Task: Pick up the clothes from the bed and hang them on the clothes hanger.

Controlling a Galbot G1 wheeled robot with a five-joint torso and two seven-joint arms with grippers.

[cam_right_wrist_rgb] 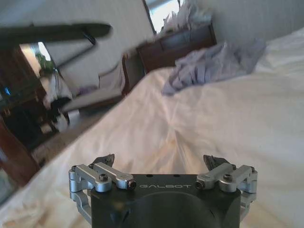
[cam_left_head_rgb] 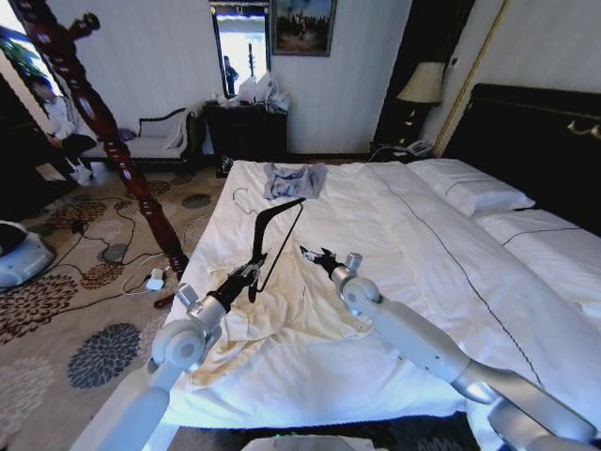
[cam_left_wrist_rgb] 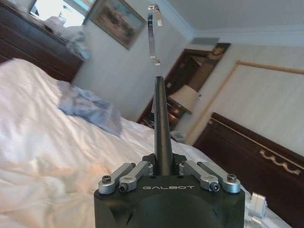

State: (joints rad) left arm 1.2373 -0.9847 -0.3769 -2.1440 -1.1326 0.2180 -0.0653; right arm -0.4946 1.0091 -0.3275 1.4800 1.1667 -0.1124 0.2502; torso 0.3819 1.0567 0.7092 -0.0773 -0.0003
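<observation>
Head view showed the left gripper (cam_left_head_rgb: 252,272) clenching the clothes hanger (cam_left_head_rgb: 272,230), the right gripper (cam_left_head_rgb: 317,256) released; hanger might miss the clothes (cam_left_head_rgb: 282,324) at lower centre.

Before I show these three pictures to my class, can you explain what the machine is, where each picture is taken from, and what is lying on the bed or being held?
It is a wheeled robot with two arms. One picture looks down from its head; the others come from cameras on its wrists. The bed carries a cream shirt near its edge and a small grey-blue garment farther off. The left gripper is shut on a black clothes hanger, held above the shirt. The right gripper hovers open over the shirt, holding nothing.
</observation>
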